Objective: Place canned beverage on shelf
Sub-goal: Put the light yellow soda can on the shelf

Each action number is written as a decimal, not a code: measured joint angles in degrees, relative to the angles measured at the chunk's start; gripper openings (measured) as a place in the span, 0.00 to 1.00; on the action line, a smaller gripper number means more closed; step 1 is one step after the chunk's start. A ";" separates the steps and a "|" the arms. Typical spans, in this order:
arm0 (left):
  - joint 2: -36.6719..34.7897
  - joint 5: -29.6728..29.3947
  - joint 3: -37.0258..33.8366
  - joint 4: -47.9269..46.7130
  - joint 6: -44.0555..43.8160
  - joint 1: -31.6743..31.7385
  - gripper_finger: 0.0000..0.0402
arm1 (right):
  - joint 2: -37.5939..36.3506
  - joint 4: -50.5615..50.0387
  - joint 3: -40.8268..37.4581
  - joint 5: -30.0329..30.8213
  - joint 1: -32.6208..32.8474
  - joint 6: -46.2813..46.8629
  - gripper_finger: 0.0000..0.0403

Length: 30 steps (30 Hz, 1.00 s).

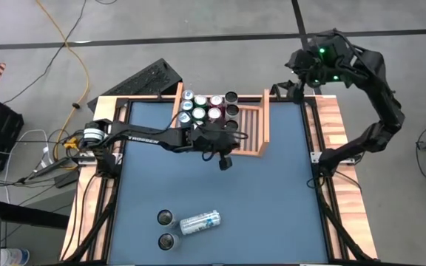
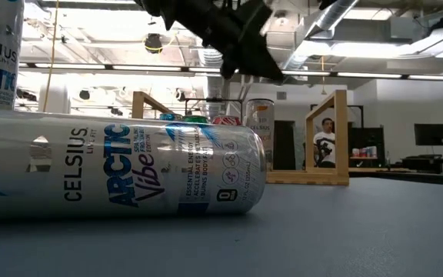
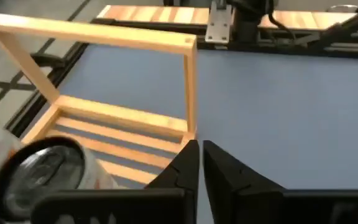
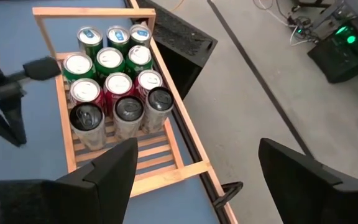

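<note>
Wooden and slatted, the shelf [image 1: 251,124] sits at the far middle of the blue table [image 1: 272,207], with cans packed upright into its left part and bare slats on its right. The left tool [image 1: 225,162] hangs just off the shelf's near edge, above the table; its fingers are pressed together on nothing, as the left wrist view shows them meeting over blue table beside the shelf's corner post. My reading is that one placement is over and a fresh fetch is due: the next move calls for the left arm to travel to the near side of the table, spread its fingers, and settle on a can there. The right tool [image 4: 197,177] waits off the table's far right corner, looking down on the shelf, its fingers spread wide and holding nothing. Counting from the right wrist view, the cans in the shelf [image 4: 114,74] number twelve in four rows of three: several green-topped, some red, and three dark ones nearest the bare slats. Three more remain on the table's near side: two standing cans [image 1: 166,229] seen from above and one white Celsius can [image 1: 200,222] lying on its side just right of them.
</note>
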 joint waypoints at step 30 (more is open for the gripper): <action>6.84 -5.73 0.06 1.17 1.62 3.41 0.00 | 1.27 -0.97 -0.04 1.07 0.39 -1.57 0.80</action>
